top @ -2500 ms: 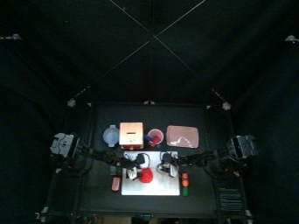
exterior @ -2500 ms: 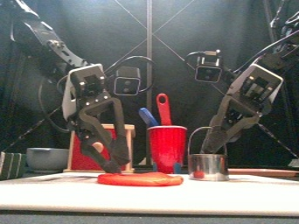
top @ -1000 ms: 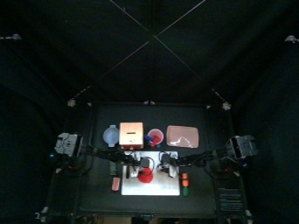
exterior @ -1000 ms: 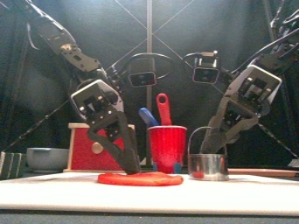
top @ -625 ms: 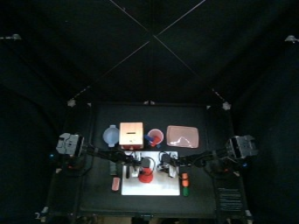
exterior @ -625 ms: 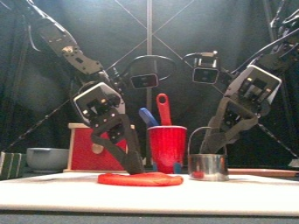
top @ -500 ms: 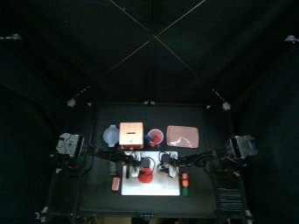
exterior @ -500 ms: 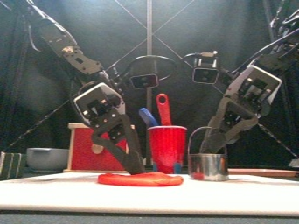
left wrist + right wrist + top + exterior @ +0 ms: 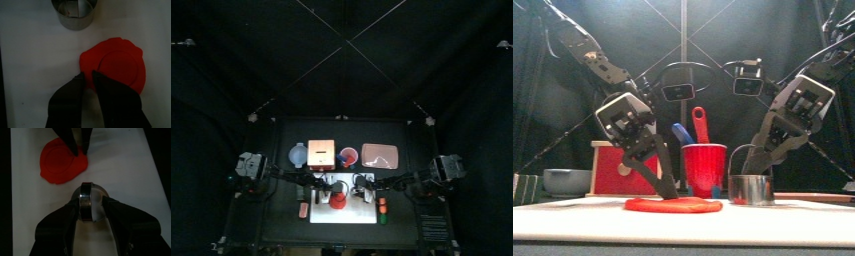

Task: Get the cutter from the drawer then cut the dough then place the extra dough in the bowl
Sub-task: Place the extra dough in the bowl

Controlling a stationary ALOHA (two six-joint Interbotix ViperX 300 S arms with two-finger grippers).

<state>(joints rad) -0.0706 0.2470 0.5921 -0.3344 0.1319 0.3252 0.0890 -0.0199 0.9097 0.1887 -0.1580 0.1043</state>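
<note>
White cutting board (image 9: 787, 226) is lying nearest the table's front edge. A flat red dough (image 9: 673, 205) is resting on it, left of centre, and is showing a round pressed line inside its rim in the left wrist view.

Left gripper (image 9: 87, 76) is reaching down at a slant to the dough's edge, with its jaws drawn almost together and pinching that rim.

Right gripper (image 9: 89, 202) is clamping the round metal cutter (image 9: 751, 191), which is standing upright on the board just right of the dough, apart from it.

Behind the dough, a red cup (image 9: 704, 166) is standing with a blue knife (image 9: 679, 132) and a red knife (image 9: 699, 122) sticking up out of it. Left of the cup, the wooden box (image 9: 617, 170) is showing its red front. The blue-grey bowl (image 9: 567, 181) is sitting further left. A pink tray (image 9: 380, 155) is lying to the right of the cup.
</note>
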